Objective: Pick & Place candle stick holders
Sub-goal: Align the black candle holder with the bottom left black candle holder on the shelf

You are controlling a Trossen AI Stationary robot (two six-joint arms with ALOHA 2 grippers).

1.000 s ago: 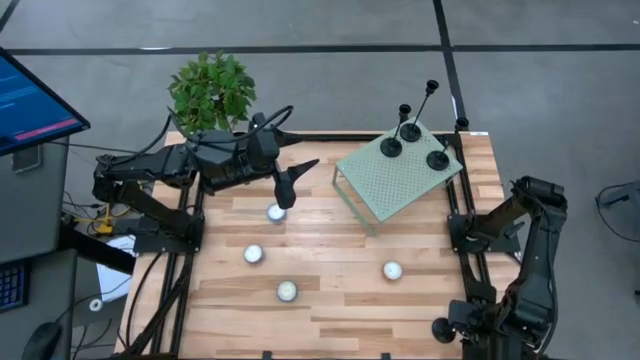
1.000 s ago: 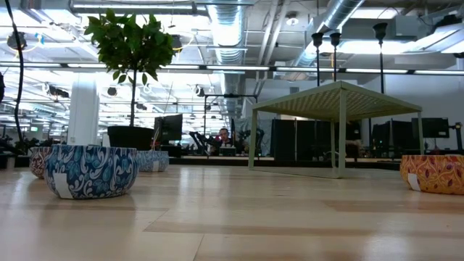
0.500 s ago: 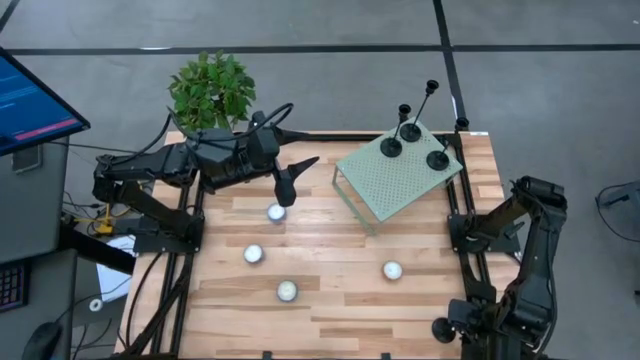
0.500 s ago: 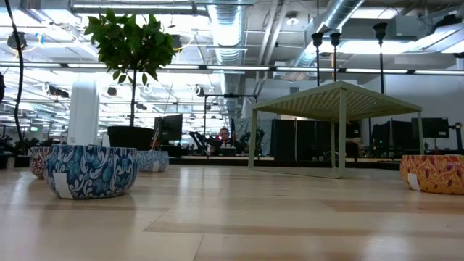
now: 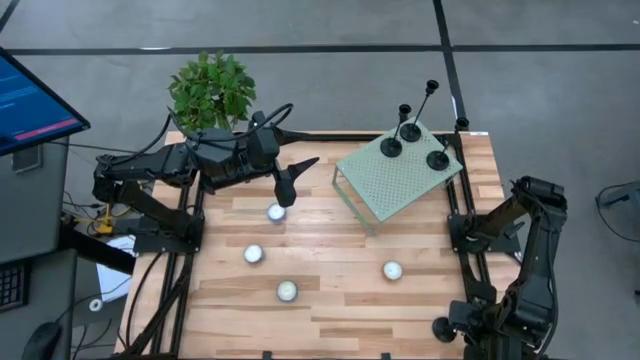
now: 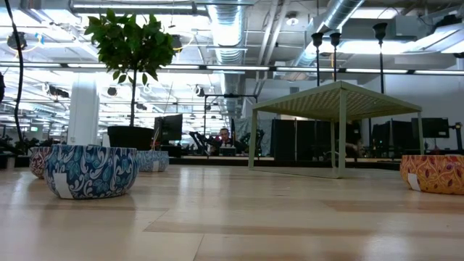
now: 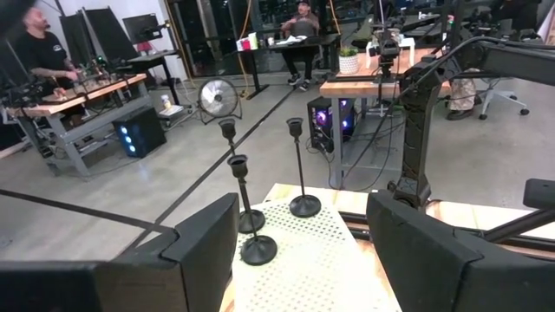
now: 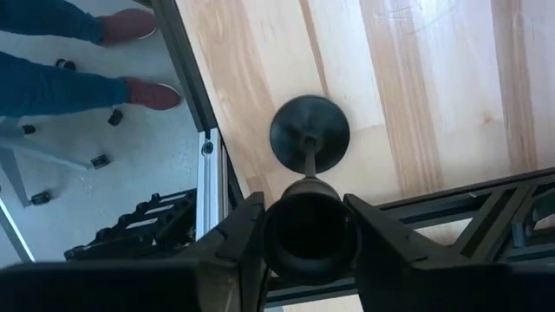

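Observation:
Three black candle stick holders point(image 5: 410, 130) stand by their disc bases on a green perforated stand point(image 5: 395, 180) at the far right; they also show in the left wrist view point(image 7: 260, 247) and the low view point(image 6: 335, 36). Another holder point(image 8: 310, 133) stands at the table's near right corner, right under my right gripper point(image 8: 310, 234), which is shut on it. In the high view that gripper point(image 5: 440, 328) hides most of the holder. My left gripper point(image 5: 290, 182) hangs open over the far left of the table, above a tealight, its fingers wide apart point(image 7: 303, 260) and holding nothing. My right gripper pinches the holder's cup point(image 8: 310, 227), at the top of the stem, between its two fingers point(image 8: 238, 234). The fingers come from above and point down. The holder stands upright with its disc base point(image 8: 310, 133) on the wood near the table's edge.
Several white tealights lie on the table point(image 5: 276, 212), point(image 5: 254, 254), point(image 5: 287, 291), point(image 5: 392, 270); in the low view they show as patterned cups point(image 6: 90, 170). A potted plant point(image 5: 210, 90) stands at the far left corner. A person's legs point(image 8: 78, 82) show beside the table.

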